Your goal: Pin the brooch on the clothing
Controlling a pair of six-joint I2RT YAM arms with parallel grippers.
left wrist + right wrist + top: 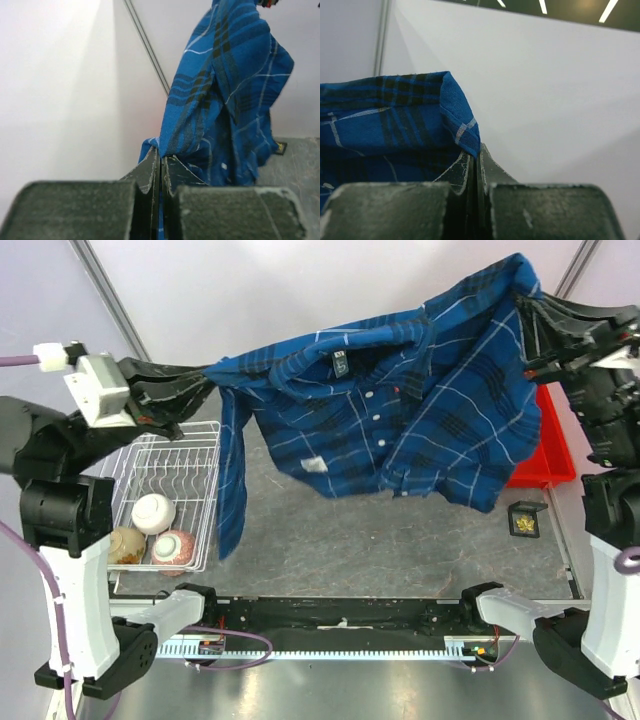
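Note:
The blue-and-black plaid shirt [400, 420] hangs spread in the air between my two grippers, front facing the camera, with its white buttons and collar showing. My left gripper [203, 380] is shut on the shirt's left end; in the left wrist view [161, 154] cloth [225, 100] is pinched between the closed fingertips. My right gripper [530, 332] is shut on the shirt's upper right edge; in the right wrist view [479, 151] a hem [420, 110] is clamped. The gold brooch [525, 523] lies in a small black square box on the table at the right, below the shirt; it also shows in the left wrist view [281, 147].
A white wire rack [195, 455] at the left holds three bowls [153, 512]. A red bin [548, 455] stands behind the shirt at the right. One sleeve [232, 490] hangs down beside the rack.

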